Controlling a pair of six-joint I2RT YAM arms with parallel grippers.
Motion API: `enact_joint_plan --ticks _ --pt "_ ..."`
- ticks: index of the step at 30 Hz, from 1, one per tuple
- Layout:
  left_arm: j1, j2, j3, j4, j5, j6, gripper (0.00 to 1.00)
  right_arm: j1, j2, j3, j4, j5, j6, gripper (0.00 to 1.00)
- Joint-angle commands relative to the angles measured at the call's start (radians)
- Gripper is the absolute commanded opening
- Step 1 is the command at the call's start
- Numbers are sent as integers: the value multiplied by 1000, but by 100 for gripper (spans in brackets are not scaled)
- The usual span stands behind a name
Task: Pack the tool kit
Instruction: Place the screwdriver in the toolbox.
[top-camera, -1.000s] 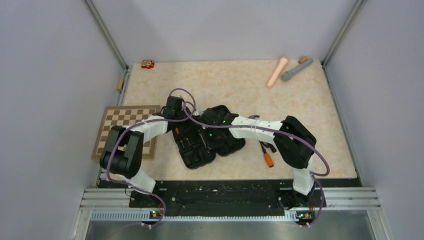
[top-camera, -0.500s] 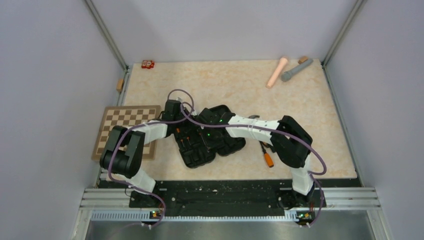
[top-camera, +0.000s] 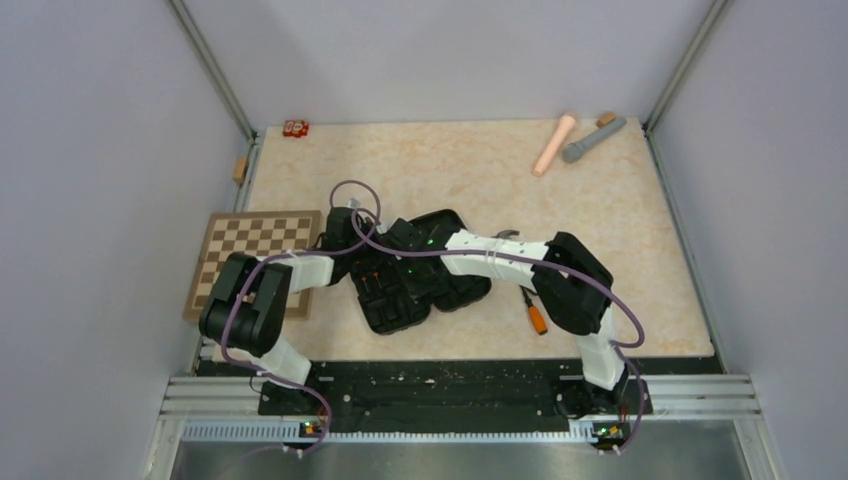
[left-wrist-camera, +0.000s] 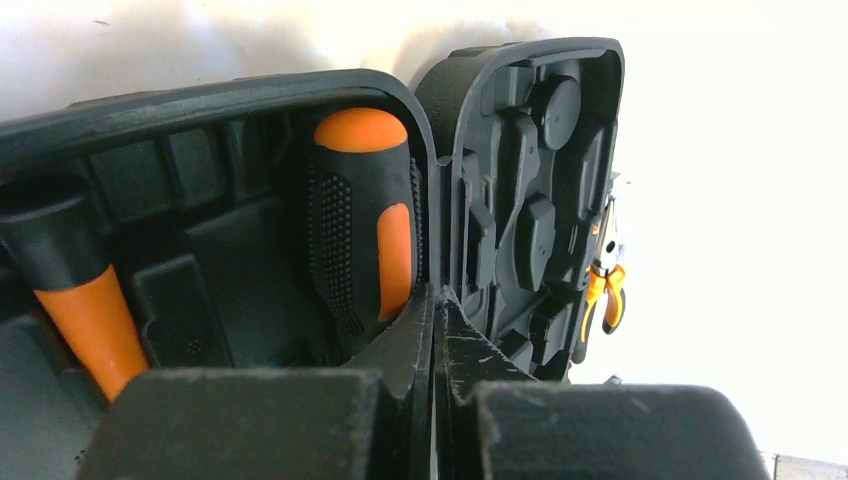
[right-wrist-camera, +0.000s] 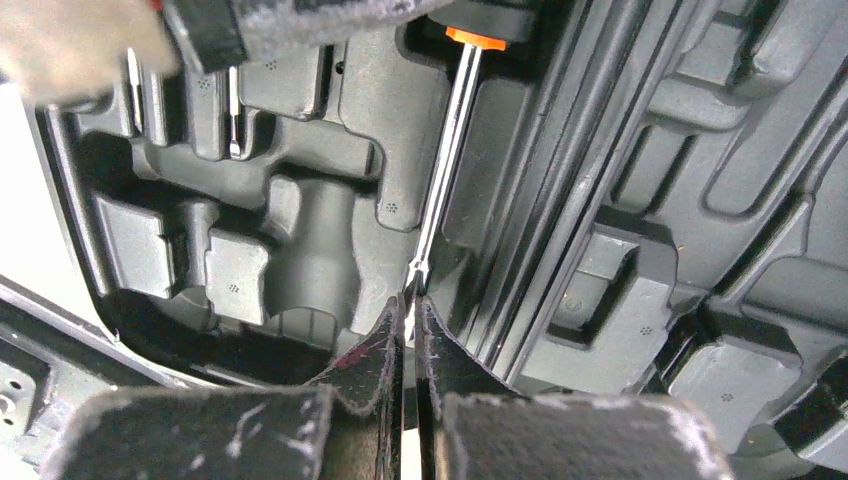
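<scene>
The black tool kit case (top-camera: 455, 290) lies open in the middle of the table. In the left wrist view an orange-and-black screwdriver handle (left-wrist-camera: 360, 215) sits in the base, with the moulded lid (left-wrist-camera: 530, 190) to its right. My left gripper (left-wrist-camera: 435, 296) (top-camera: 362, 250) is shut and empty, its tips at the case edge beside that handle. My right gripper (right-wrist-camera: 410, 302) (top-camera: 397, 272) is shut over the base, and a screwdriver's metal shaft (right-wrist-camera: 440, 170) ends right at its fingertips. I cannot tell whether that tip is pinched. Orange-handled pliers (top-camera: 535, 312) (left-wrist-camera: 605, 285) lie on the table right of the case.
A brown chessboard (top-camera: 235, 245) overhangs the table's left edge beside the left arm. A pink cylinder (top-camera: 553, 143) and a grey cylinder (top-camera: 592, 138) lie at the back right. A small red object (top-camera: 295, 127) sits at the back left corner.
The left gripper has closed fully. Both arms have shifted a little to the left, the right elbow drawing inward; the pliers on the table have not moved.
</scene>
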Motion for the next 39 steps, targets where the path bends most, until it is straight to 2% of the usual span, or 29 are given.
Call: enact_joint_plan --ticks 1,10,19,27,34,39 --pt "5 110 -74 -168 -123 10 0 13 105 -17 -74 69 -69 0" --pt "6 57 -21 -207 -147 47 0 1 37 50 -79 54 -86 0" --pt "14 104 -125 -116 -94 -63 0 -3 120 -38 -32 38 -79 0" --pt "46 126 -181 -88 -91 -119 0 -8 180 -30 -81 93 -87 0" --pt "80 135 -277 25 -37 -193 0 -60 123 -104 -66 112 -102 0" --pt "81 113 -249 -11 -50 -163 0 -94 84 -118 -65 132 -143 0"
